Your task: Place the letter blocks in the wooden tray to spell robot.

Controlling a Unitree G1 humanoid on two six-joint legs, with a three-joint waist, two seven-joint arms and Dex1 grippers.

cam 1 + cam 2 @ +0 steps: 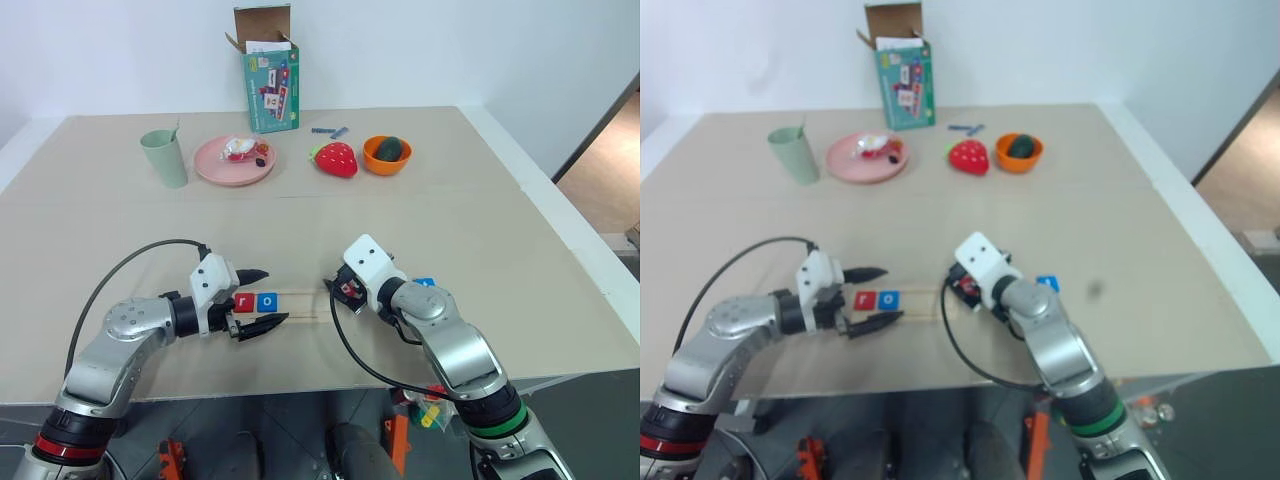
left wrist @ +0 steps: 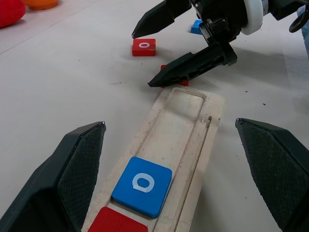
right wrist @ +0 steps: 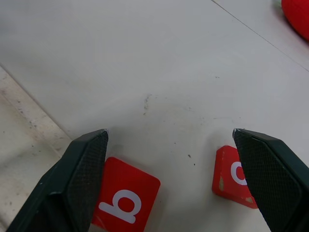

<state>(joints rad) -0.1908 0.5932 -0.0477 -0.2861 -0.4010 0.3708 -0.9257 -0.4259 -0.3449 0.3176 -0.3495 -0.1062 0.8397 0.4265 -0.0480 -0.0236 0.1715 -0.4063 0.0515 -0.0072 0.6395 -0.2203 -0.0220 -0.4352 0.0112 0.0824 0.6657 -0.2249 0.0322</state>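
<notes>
The wooden tray [image 2: 186, 121] lies on the table between my two grippers. A red letter block [image 1: 243, 302] and a blue "o" block [image 2: 143, 186] sit side by side at the tray's left end. My left gripper [image 1: 277, 296] is open, its fingers straddling that end. My right gripper [image 1: 333, 295] is open at the tray's right end, holding nothing. In the right wrist view a red "b" block [image 3: 124, 203] and a red "o" block [image 3: 234, 176] lie flat on the table just before its fingers. Another blue block [image 1: 424, 284] rests to the right of that arm.
Along the back of the table stand a green cup [image 1: 165, 158], a pink plate [image 1: 233, 160], a red strawberry toy [image 1: 335, 158], an orange bowl [image 1: 387, 155] and an open cardboard box [image 1: 268, 75]. The table's front edge runs close below the tray.
</notes>
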